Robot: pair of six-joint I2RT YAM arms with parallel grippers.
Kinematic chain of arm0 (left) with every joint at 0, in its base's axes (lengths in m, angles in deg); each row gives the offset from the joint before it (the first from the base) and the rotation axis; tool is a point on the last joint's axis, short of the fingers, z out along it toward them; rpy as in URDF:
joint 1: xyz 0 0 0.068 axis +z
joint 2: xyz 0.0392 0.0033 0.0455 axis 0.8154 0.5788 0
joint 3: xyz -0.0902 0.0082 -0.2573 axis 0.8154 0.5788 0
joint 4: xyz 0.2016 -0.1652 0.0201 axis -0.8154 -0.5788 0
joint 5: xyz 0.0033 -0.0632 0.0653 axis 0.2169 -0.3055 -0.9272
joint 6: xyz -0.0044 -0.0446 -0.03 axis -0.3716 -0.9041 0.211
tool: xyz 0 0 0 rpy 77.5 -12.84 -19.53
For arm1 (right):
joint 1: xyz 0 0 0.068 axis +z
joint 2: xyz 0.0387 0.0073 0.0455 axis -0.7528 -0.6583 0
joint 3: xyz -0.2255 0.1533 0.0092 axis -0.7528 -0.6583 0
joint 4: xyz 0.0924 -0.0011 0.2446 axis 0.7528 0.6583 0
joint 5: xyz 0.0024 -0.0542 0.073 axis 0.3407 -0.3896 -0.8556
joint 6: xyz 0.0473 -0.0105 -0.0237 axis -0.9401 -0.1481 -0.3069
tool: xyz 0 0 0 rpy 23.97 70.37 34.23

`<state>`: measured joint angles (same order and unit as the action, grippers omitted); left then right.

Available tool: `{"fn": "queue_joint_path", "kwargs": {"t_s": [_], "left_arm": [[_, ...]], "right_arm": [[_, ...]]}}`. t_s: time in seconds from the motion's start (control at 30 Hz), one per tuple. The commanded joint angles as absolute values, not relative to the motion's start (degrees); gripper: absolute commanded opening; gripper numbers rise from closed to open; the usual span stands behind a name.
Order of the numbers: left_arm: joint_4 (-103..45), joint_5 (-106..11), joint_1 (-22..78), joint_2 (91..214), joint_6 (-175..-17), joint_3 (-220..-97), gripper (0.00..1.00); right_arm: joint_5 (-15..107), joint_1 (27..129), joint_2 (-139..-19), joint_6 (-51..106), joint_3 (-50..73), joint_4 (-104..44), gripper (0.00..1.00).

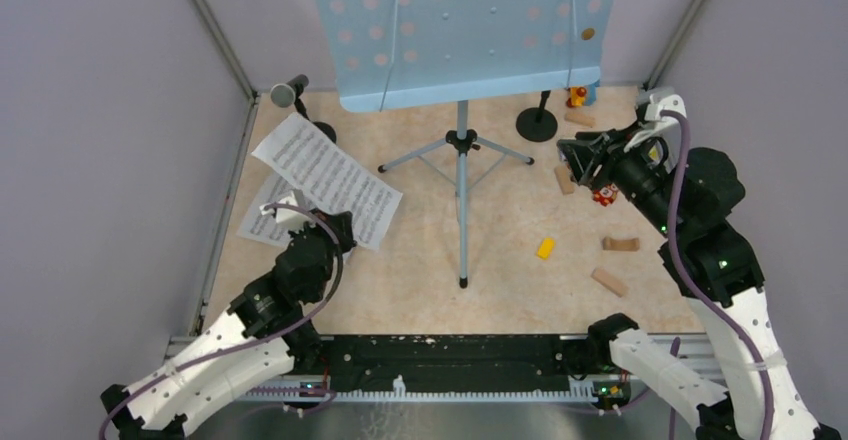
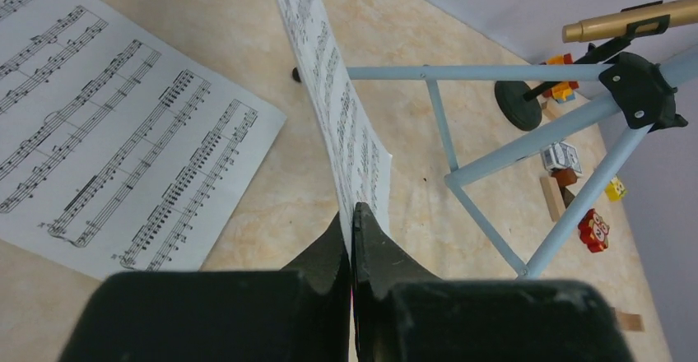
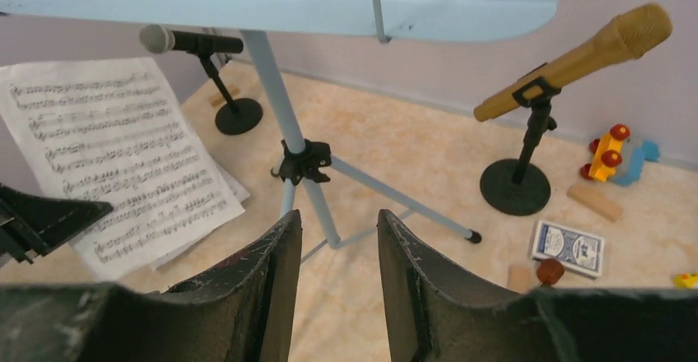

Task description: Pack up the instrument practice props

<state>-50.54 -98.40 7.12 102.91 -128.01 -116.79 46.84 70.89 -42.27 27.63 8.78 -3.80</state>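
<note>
The light blue music desk (image 1: 460, 20) stands on light blue tripod legs (image 1: 462, 160) at the back centre. My left gripper (image 1: 340, 225) is shut on the lower edge of a white music sheet (image 1: 325, 175) and holds it up off the floor; the left wrist view shows the sheet (image 2: 329, 90) pinched between the fingers. A second sheet (image 1: 262, 215) lies flat below it. A black microphone (image 1: 288, 90) stands in its holder at the back left. A gold microphone (image 3: 576, 58) sits in a round-based holder (image 1: 537, 123) at the back right. My right gripper (image 1: 575, 155) is open and empty, right of the tripod.
A box of playing cards (image 3: 568, 248), wooden blocks (image 1: 609, 281), a yellow block (image 1: 545, 248) and colourful toys (image 1: 578, 95) lie on the right side of the floor. Grey walls close in the sides and back.
</note>
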Motion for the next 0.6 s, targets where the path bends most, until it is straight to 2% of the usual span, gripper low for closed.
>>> {"fn": "queue_joint_path", "kwargs": {"t_s": [0.0,0.23,0.57], "left_arm": [[-35.85,-94.08,10.64,107.00,-124.45,-116.28,0.05],[-28.30,-76.11,26.87,112.60,-123.54,-115.89,0.03],[-25.35,-62.09,47.23,114.58,-129.91,-113.75,0.00]], "right_arm": [[45.08,70.80,-40.75,24.99,6.08,-3.96,0.39],[43.45,70.77,-40.67,24.20,3.68,-3.80,0.39],[42.64,70.81,-40.37,23.77,1.28,-3.32,0.39]]}}
